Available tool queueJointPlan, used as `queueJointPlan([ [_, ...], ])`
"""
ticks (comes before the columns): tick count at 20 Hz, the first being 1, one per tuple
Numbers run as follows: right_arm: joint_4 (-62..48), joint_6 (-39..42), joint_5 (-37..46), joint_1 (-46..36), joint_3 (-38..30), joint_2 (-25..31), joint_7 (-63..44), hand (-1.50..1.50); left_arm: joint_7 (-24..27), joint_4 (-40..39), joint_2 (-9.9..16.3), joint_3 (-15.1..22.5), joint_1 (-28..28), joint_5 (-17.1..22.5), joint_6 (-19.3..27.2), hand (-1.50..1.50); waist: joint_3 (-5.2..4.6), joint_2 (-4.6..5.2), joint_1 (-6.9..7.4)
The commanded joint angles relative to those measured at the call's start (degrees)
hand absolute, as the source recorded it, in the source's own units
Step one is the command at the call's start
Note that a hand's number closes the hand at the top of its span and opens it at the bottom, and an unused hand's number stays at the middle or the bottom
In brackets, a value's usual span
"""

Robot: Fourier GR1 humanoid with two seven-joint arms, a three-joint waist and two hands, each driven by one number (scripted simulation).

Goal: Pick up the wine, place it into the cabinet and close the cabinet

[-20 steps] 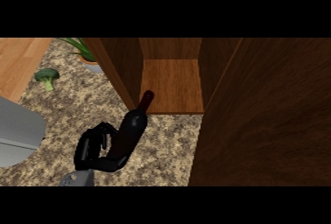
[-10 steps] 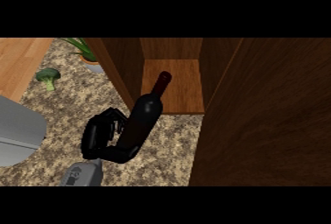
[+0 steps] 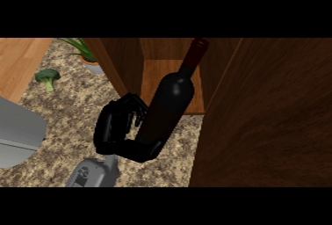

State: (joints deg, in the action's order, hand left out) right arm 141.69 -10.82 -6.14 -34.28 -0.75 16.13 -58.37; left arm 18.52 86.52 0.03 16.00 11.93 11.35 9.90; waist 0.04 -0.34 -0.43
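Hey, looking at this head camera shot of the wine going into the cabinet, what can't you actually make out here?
Head view only:
- Robot's right hand: not in view.
- Wine bottle base: hidden behind the left hand curled round it.
- Cabinet interior top: cut off by the picture's upper band.
- Open cabinet door: edges run out of view; handle not visible.
- Potted plant: partly hidden by the cabinet's side.

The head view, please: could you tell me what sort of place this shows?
Most likely a kitchen counter: a speckled stone countertop, an open wooden cabinet standing on it, and a broccoli floret lying near a potted plant.
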Motion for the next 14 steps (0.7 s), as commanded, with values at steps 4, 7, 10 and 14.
queueJointPlan([
  [4,5.5,-0.53,-4.04,1.11,-0.06,-0.47,-4.25,-1.5,-12.38,5.4,-0.03,6.71,9.77,-0.66,15.05,1.5,-0.03,0.05,-0.37],
  [7,4.34,1.92,-6.24,3.6,-1.59,-0.45,-0.78,-1.5,-14.88,-0.38,-0.03,4.67,17.2,1.76,17.04,1.5,0.0,0.28,-0.49],
  [10,3.68,1.51,-5.82,0.64,-2.09,0.42,-2.39,-1.5,-17.54,-1.15,-0.03,3.71,20.65,3.12,20.26,1.5,-0.03,0.23,-0.39],
  [14,4.7,2.18,-5.86,3.96,-1.66,-0.87,-0.5,-1.5,-16.71,-8.21,-0.03,-0.87,26.43,2.03,19.22,1.5,-0.01,0.33,-0.45],
])
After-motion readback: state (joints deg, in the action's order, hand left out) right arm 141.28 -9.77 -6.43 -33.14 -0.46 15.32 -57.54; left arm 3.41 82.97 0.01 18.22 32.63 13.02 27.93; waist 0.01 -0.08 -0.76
